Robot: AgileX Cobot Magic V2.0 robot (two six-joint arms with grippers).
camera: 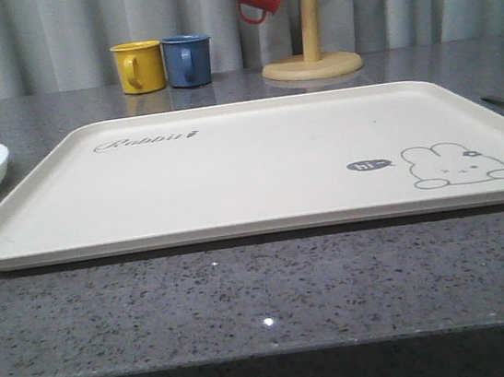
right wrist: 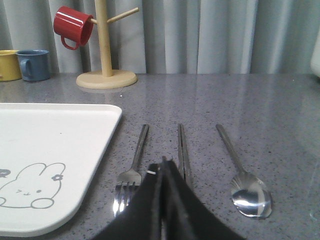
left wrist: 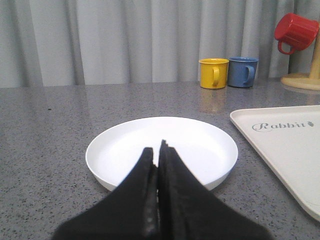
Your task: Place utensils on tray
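the right gripper [right wrist: 162, 167], jaws pressed together, hovers over the grey table [right wrist: 260, 105] between the fork [right wrist: 131, 172] and the chopsticks [right wrist: 183, 152]. the spoon [right wrist: 242, 175] lies at 3 o'clock of the chopsticks, all 3 parallel. the tray [right wrist: 55, 145] sits at 9 o'clock of the fork, close but apart.

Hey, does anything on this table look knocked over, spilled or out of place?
Nothing stands out. The fork, chopsticks and spoon lie neatly side by side beside the empty tray, and the yellow and blue mugs stand upright while the red one hangs on its stand.
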